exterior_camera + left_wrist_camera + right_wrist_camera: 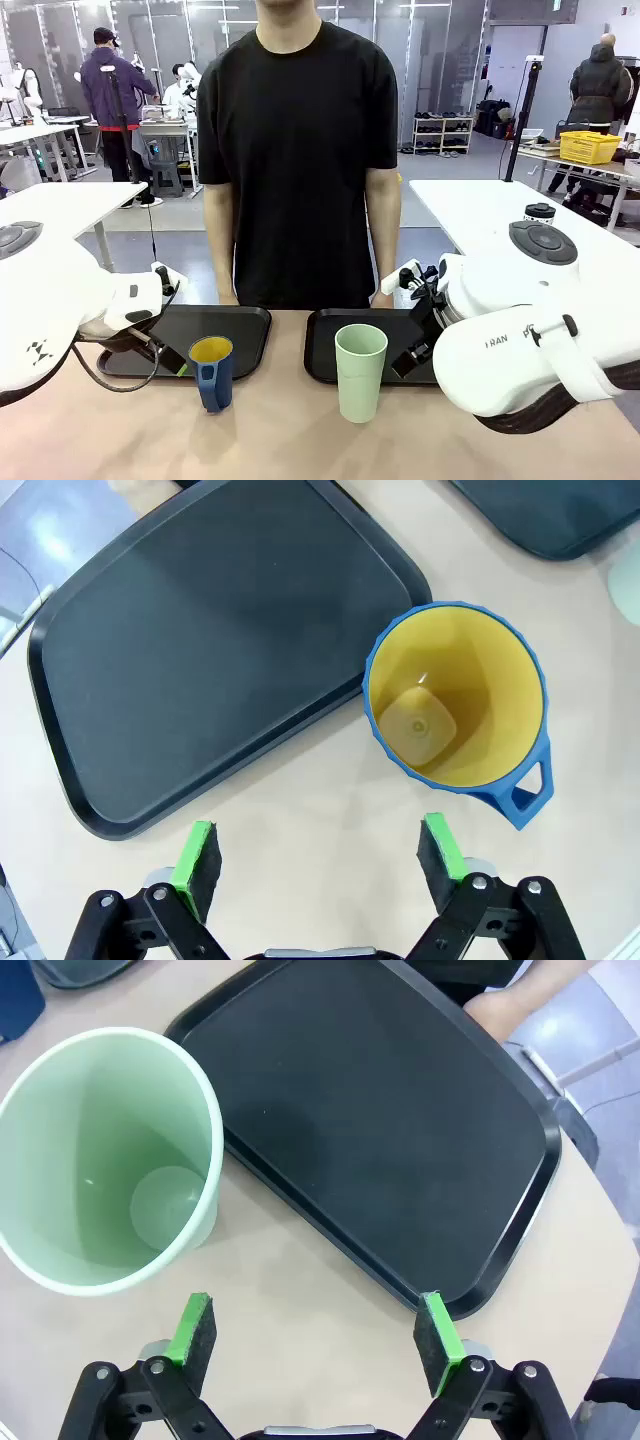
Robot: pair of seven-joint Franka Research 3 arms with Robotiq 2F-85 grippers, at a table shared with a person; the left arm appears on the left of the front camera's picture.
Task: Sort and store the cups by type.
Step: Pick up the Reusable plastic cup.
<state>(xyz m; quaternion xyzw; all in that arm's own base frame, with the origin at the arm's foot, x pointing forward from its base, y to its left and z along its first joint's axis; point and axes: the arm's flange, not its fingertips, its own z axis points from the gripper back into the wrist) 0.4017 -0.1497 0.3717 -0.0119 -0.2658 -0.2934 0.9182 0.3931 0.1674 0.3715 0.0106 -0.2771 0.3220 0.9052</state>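
The dark blue handled mug [212, 372] with a yellow-orange inside stands upright on the table, just in front of the left black tray [240, 318]. The tall mint-green tumbler [360, 370] stands upright in front of the right black tray [322, 352]. My left gripper [172, 358] hovers just left of the mug. In the left wrist view the left gripper [320, 855] is open and empty above the table, the mug [455, 695] ahead and right. My right gripper [413, 357] is right of the tumbler. In the right wrist view the right gripper [318, 1335] is open and empty, the tumbler [110, 1150] ahead and left.
A person in a black shirt [300, 130] stands at the far table edge, hands resting by the trays' far rims [510, 995]. Both trays [200, 630] [380, 1120] hold nothing. A black-lidded tumbler [539, 212] stands behind my right arm.
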